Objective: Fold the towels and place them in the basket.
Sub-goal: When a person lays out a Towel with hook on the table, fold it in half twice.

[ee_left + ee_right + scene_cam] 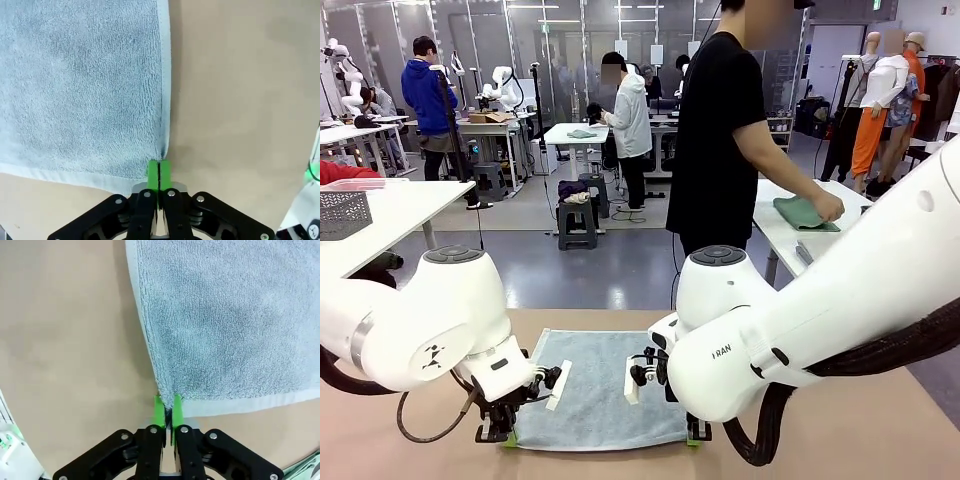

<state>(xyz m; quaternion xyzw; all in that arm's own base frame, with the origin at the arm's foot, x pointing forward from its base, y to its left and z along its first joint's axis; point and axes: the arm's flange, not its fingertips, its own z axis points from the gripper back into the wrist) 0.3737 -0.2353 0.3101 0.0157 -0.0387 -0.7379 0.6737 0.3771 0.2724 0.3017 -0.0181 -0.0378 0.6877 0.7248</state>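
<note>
Closed tight on the two near corners of the pale grey-blue rectangular terry towel [600, 385]: one corner in the left gripper [159, 172], the other in the right gripper [167, 407]. Spread flat on the tan table [840, 420], reaching away ahead of both fingertips. Likely pinched at matching corners so as to lift the near hem evenly for a fold.

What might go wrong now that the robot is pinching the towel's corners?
The left hand and right hand each pinch only the very tip of a corner of the grey-blue towel, so a corner may slip out when lifted. If one hand moves ahead of the other, the fold could end up crooked.
</note>
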